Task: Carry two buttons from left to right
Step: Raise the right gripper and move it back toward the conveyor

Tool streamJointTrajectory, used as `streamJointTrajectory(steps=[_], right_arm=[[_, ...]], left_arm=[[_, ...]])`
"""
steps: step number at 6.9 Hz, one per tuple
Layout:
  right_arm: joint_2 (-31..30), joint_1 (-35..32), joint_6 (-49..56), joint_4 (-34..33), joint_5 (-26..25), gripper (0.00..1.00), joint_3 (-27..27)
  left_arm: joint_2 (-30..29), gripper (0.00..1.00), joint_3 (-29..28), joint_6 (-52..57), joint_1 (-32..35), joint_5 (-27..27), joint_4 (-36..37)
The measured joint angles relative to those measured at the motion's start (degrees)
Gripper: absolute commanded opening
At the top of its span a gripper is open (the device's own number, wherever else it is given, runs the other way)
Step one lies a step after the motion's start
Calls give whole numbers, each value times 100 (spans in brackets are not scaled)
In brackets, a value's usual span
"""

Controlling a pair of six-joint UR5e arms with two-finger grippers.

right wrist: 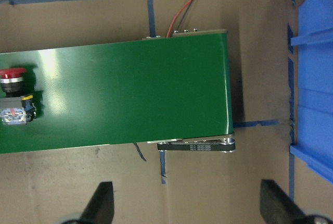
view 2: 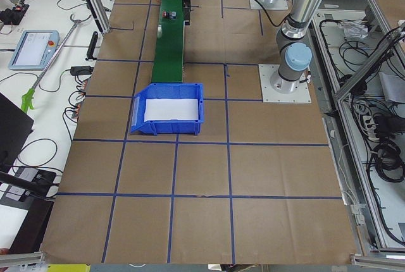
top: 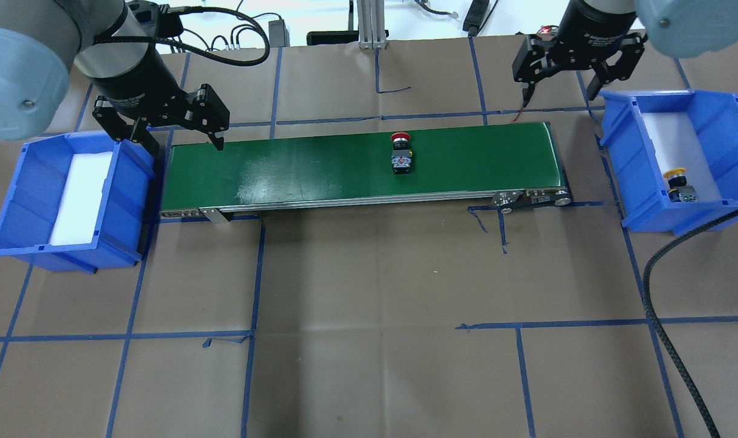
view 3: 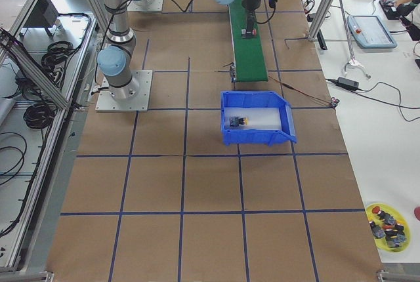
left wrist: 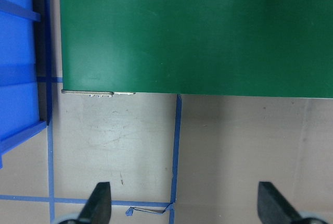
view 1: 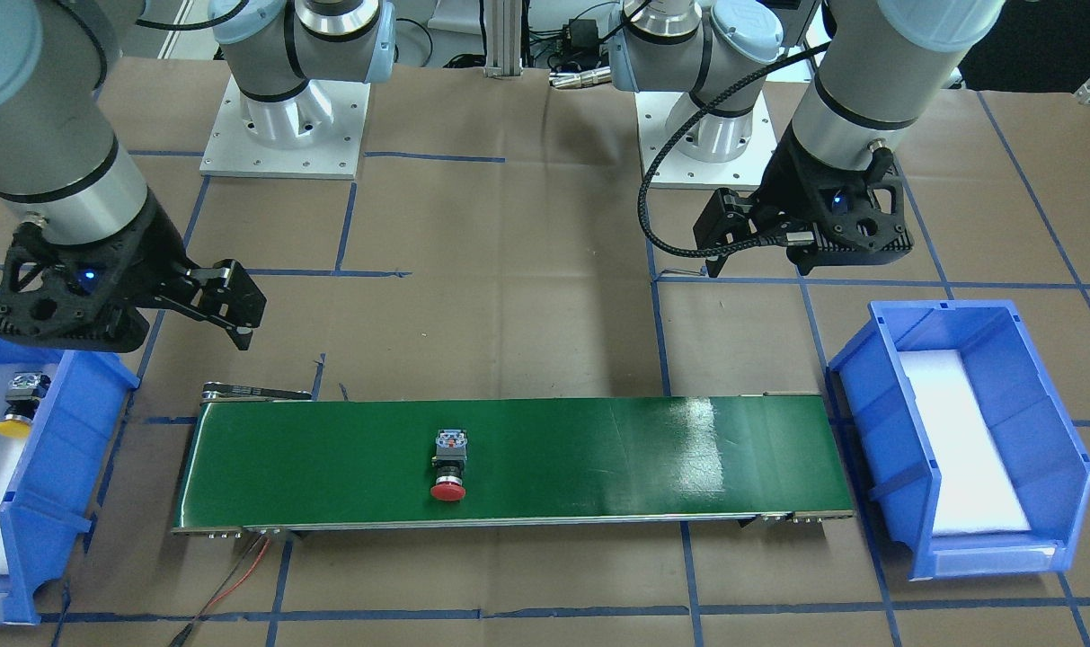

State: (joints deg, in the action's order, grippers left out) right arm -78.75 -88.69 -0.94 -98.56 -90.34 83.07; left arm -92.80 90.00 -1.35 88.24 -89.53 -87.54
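Note:
The red button (top: pixel 400 151) lies on its side on the green conveyor belt (top: pixel 320 167), right of the middle; it also shows at the left edge of the right wrist view (right wrist: pixel 13 96). The yellow button (top: pixel 679 184) lies in the right blue bin (top: pixel 727 115) on white foam. My left gripper (top: pixel 183 137) is open and empty above the belt's left end. My right gripper (top: pixel 558 88) is open and empty behind the belt's right end, beside the right bin. Neither gripper touches a button.
A left blue bin (top: pixel 16 201) holds only white foam. Red and black wires (right wrist: pixel 182 13) run off the belt's far right corner. A black cable (top: pixel 667 340) hangs across the front right. Brown paper with blue tape lines covers the table (top: pixel 369 334).

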Motion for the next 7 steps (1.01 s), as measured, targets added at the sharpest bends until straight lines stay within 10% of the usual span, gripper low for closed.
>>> streamJointTrajectory(steps=[7], right_arm=[[564, -219, -218, -1464, 266, 99, 666]], left_arm=[[0, 100, 0, 3, 0, -11, -1]])
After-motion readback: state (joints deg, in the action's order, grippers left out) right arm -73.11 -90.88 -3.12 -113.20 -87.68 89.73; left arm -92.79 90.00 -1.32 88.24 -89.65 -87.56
